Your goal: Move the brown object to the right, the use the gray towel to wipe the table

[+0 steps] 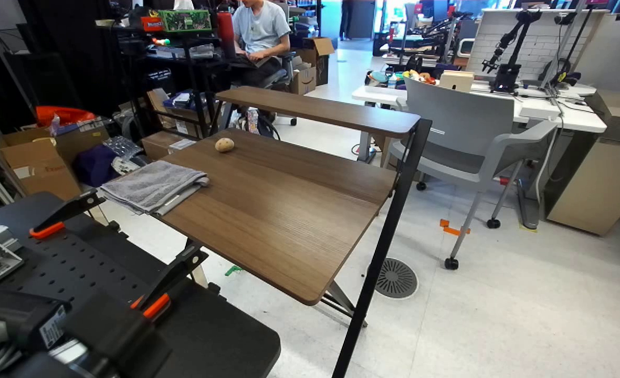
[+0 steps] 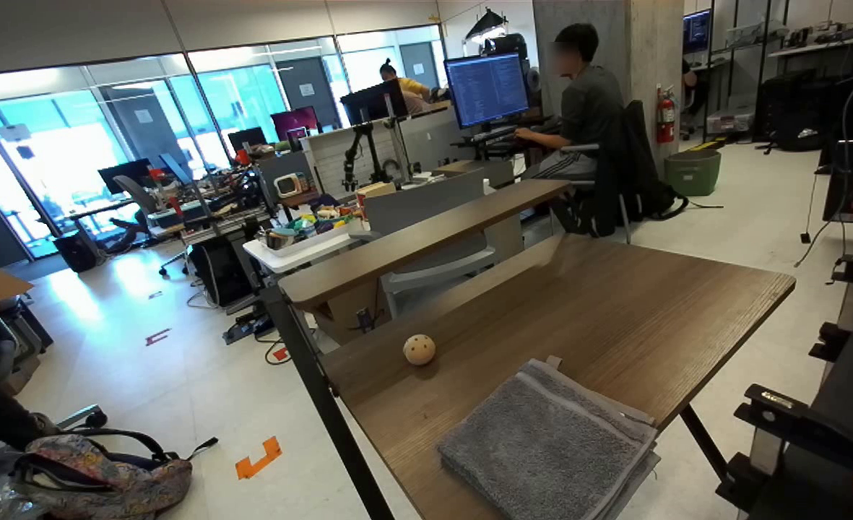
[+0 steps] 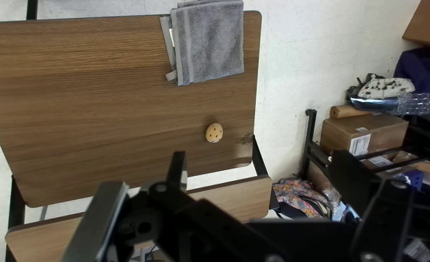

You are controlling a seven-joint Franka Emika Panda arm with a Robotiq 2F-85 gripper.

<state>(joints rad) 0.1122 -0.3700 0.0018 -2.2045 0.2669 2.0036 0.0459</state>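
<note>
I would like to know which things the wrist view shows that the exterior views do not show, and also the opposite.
Only the wrist view clearly shows the claw, open and holding nothing. Only the exterior views show seated people and a white desk. Both share the wood-grain table, the folded gray towel reaching over its edge, and the brown object resting on the table, apart from the towel.

You get windows [image 2: 227,108] blown out to cyan-white in an exterior view, with glare streaking the floor [image 2: 76,310] below them. The table [image 1: 289,197] carries a soft sheen; in your wrist view, the brown object [image 3: 214,133] throws a faint shadow (edges diffuse), and the gripper's fingers [image 3: 350,178] render near-black, slightly out of focus.
</note>
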